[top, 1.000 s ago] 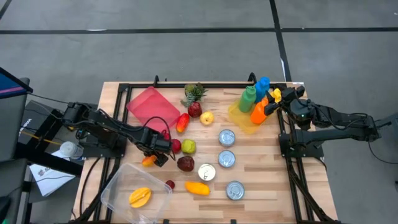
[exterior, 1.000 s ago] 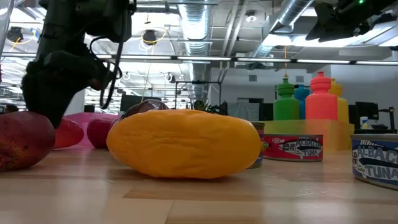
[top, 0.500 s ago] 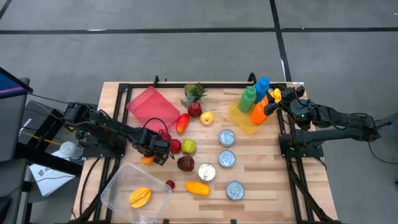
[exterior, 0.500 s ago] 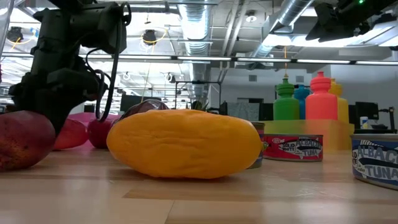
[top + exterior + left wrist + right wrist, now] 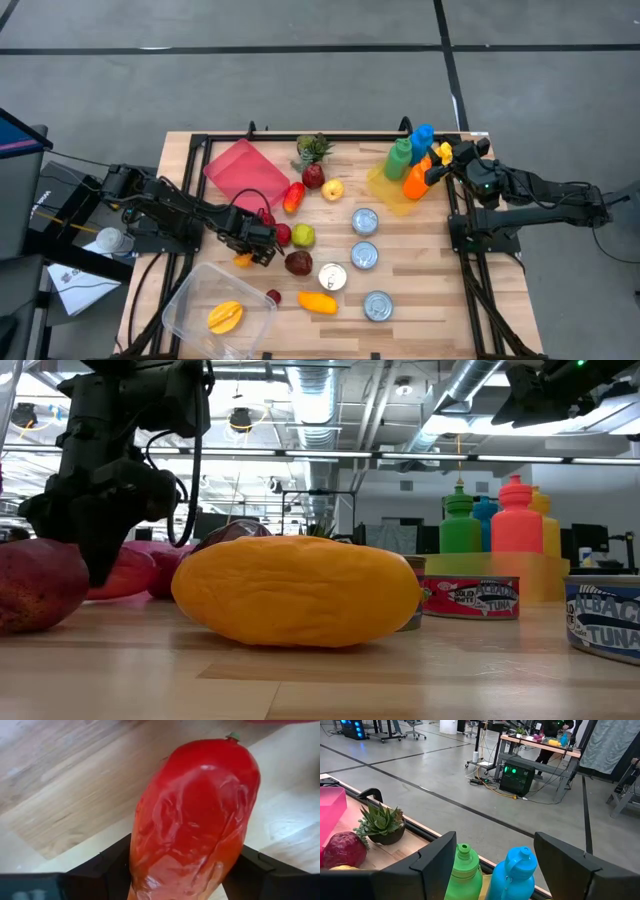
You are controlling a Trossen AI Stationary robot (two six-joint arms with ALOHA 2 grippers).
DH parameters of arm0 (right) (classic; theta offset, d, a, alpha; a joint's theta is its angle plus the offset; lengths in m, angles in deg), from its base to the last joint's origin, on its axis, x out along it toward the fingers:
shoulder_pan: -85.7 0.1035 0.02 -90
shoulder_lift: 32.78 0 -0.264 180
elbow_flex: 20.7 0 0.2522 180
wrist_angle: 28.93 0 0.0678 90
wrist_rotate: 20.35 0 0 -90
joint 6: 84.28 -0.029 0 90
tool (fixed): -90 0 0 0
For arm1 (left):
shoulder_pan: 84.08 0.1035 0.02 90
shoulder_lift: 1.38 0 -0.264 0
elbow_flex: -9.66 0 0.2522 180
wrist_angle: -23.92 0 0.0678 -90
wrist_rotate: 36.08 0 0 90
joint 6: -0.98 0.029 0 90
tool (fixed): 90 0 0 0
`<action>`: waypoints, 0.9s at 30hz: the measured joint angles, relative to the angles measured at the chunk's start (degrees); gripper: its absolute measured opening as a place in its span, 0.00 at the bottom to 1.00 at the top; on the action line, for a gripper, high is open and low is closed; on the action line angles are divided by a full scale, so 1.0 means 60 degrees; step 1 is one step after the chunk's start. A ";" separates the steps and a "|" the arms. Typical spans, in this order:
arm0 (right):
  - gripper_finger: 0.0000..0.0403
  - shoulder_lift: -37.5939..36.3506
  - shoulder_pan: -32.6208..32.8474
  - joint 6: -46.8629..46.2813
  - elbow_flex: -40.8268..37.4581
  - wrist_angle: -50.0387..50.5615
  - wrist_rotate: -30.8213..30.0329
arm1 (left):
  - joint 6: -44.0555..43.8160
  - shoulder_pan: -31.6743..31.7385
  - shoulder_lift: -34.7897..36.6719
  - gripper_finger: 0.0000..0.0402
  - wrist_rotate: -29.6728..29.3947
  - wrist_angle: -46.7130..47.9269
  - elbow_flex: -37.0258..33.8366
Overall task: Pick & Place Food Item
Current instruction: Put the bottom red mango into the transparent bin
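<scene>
Left gripper pinches the red-orange pepper between both fingers, down on the table at 8 o'clock. Your grasp looks made; lift and drop into the clear container remain. Right gripper waits open at 2 o'clock.

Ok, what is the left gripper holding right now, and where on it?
The left gripper is clamped on a red-orange pepper, fingers on either side of its lower body. The right gripper holds nothing.
</scene>
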 joint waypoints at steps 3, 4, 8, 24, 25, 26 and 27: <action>0.65 0.0000 0.0000 0.0002 0.0000 -0.0001 0.0000 | -0.0030 0.0000 0.0000 0.57 -0.0089 -0.0106 0.0095; 0.65 -0.0003 0.0003 -0.0001 0.0000 -0.0001 0.0000 | -0.0030 0.0000 0.0000 0.57 -0.0104 -0.0170 0.0117; 0.65 -0.0003 0.0004 -0.0001 0.0000 0.0001 0.0000 | -0.0030 0.0000 0.0000 0.58 -0.0160 -0.0271 0.0205; 0.65 0.0001 0.0000 -0.0001 0.0000 -0.0001 0.0003 | -0.0029 0.0000 0.0141 0.58 -0.0323 -0.0359 0.0771; 0.65 0.0000 0.0001 -0.0001 0.0000 0.0003 0.0002 | -0.0030 0.0000 0.0208 0.58 -0.0343 -0.0415 0.0772; 0.65 0.0001 0.0004 -0.0001 0.0000 -0.0001 0.0004 | -0.0032 0.0000 0.0288 0.58 -0.0392 -0.0431 0.0772; 0.65 -0.0001 0.0003 -0.0001 0.0000 0.0000 0.0000 | -0.0068 0.0000 0.0381 0.58 -0.0462 -0.0418 0.0772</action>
